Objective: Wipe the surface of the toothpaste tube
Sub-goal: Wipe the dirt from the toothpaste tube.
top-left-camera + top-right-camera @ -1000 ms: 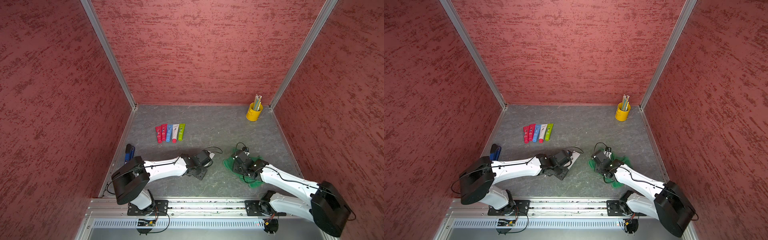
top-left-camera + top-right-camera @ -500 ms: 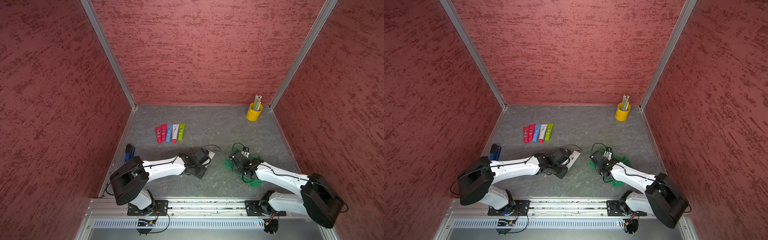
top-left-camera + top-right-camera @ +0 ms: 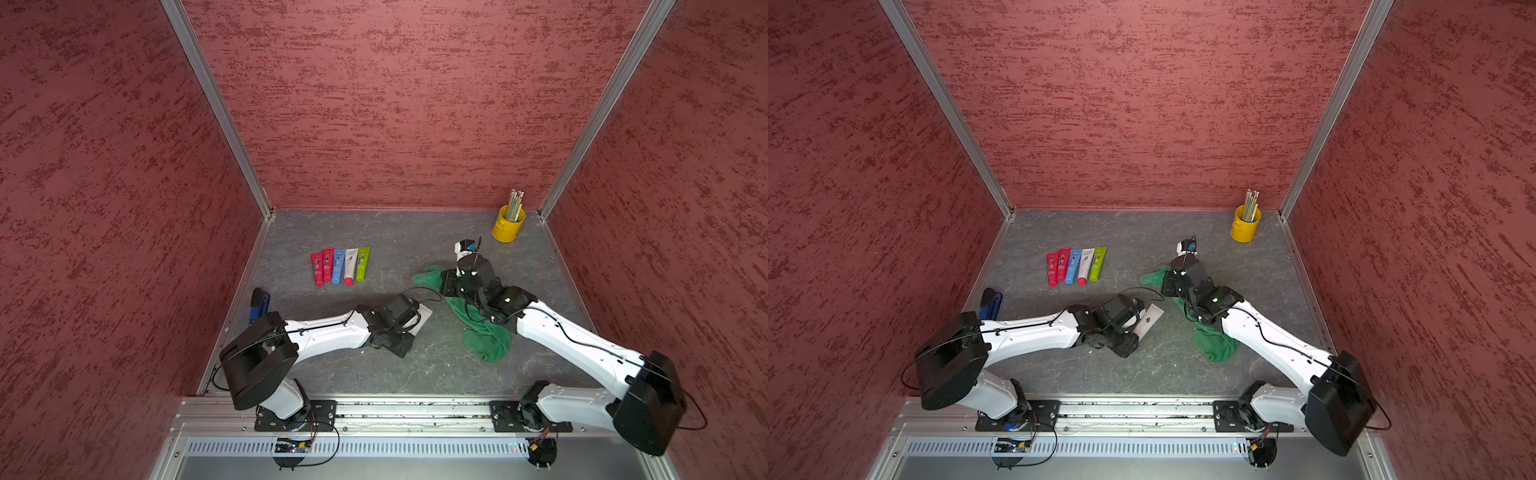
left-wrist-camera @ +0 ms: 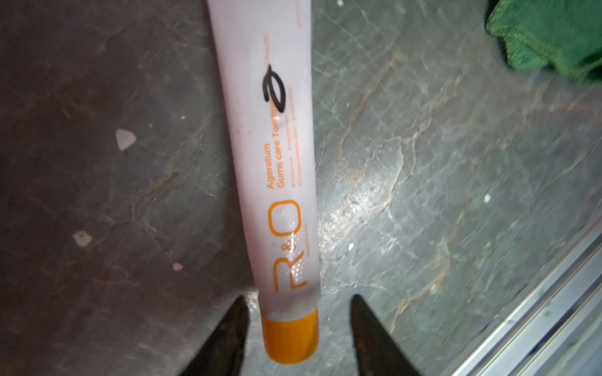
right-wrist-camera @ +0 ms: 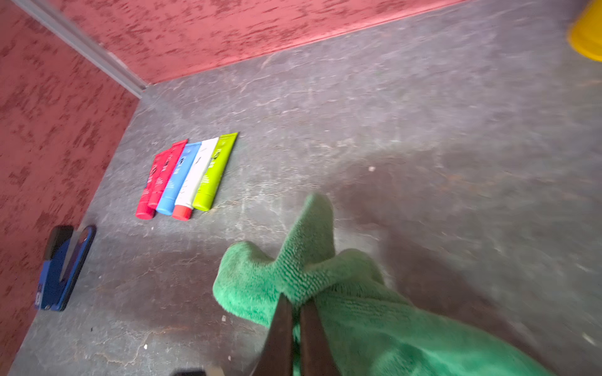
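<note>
The left hand (image 4: pixel 298 297) is about half open, low over the table (image 4: pixel 456 162). Its two dark fingers (image 4: pixel 234 325) stand on either side of the orange cap of the toothpaste tube (image 4: pixel 277 162), with a gap on each side, so they hold nothing. The tube lies flat on the table and runs straight out ahead of this hand, cap end nearest it and flat end farthest. It is white with orange lettering and has a black looped pen mark about halfway along. In both top views the flat end pokes out from under the left wrist (image 3: pixel 422 316) (image 3: pixel 1148 320), pointing towards the right hand.

The right hand (image 5: pixel 296 301) is pinched tight on a fold of the green cloth (image 5: pixel 358 309). A bunched corner sticks out past its fingertips, and the rest trails back beneath the arm to the table (image 3: pixel 486 336). The cloth's near edge shows in the left wrist view (image 4: pixel 553 39), ahead of the left hand and apart from the tube.

Ahead of the right hand and towards the left arm's side, five coloured tubes (image 5: pixel 185 175) lie side by side in a row. A blue object (image 5: pixel 62 267) sits further that way, by the wall. A yellow cup of pencils (image 3: pixel 508 226) stands in the far corner beyond the right hand.
</note>
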Tool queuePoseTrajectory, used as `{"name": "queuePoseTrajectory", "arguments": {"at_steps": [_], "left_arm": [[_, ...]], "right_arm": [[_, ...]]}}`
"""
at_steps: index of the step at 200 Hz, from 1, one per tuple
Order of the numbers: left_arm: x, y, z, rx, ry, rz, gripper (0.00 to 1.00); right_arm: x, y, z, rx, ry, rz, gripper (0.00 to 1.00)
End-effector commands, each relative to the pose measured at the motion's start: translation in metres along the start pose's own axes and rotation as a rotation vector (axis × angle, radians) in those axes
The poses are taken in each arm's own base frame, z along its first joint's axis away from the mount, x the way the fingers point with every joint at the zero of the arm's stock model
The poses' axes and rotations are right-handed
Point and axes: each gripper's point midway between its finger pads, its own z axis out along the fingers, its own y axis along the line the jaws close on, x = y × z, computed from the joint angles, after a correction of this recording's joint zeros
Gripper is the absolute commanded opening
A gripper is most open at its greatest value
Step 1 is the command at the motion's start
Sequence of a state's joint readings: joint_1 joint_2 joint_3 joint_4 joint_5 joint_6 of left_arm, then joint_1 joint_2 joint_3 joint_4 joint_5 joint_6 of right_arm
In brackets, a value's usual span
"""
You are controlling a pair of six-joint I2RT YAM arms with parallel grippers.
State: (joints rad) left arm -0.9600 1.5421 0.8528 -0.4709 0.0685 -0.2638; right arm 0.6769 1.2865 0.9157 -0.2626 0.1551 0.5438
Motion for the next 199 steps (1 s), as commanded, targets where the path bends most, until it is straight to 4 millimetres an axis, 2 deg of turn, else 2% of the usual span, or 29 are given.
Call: {"name": "queuePoseTrajectory", "arguments": {"at_steps": [1, 20, 42, 51, 60, 81, 105, 125, 156, 199], "left_arm": [[-0.006, 0.002, 0.002, -0.024, -0.005, 0.004, 0.72], [0.000, 0.006, 0.003, -0.043, 0.011, 0.001, 0.75], [0.009, 0.007, 0.005, -0.043, 0.020, -0.013, 0.72], [0.012, 0.008, 0.005, -0.043, 0.022, -0.021, 0.69], [0.014, 0.009, 0.005, -0.044, 0.023, -0.027, 0.65], [0.017, 0.010, 0.009, -0.047, 0.035, -0.034, 0.51], [0.017, 0.010, 0.015, -0.046, 0.056, -0.032, 0.42], [0.018, 0.011, 0.018, -0.046, 0.064, -0.034, 0.34], [0.016, 0.012, 0.017, -0.041, 0.051, -0.044, 0.25], [0.017, 0.012, 0.020, -0.025, 0.067, -0.047, 0.17]], "right_arm": [[0.025, 0.009, 0.026, -0.095, 0.059, -0.029, 0.00], [0.048, 0.004, 0.043, -0.139, 0.109, 0.002, 0.00], [0.066, 0.002, 0.052, -0.189, 0.157, 0.029, 0.00], [0.071, 0.005, 0.051, -0.224, 0.168, 0.038, 0.00], [0.085, 0.006, 0.056, -0.253, 0.208, 0.049, 0.01], [0.104, 0.017, 0.052, -0.359, 0.265, 0.075, 0.07], [0.118, 0.028, 0.046, -0.462, 0.305, 0.077, 0.17], [0.129, 0.026, 0.046, -0.485, 0.321, 0.070, 0.24], [0.145, 0.021, 0.050, -0.496, 0.342, 0.098, 0.18], [0.163, 0.015, 0.047, -0.506, 0.358, 0.136, 0.04]]}}
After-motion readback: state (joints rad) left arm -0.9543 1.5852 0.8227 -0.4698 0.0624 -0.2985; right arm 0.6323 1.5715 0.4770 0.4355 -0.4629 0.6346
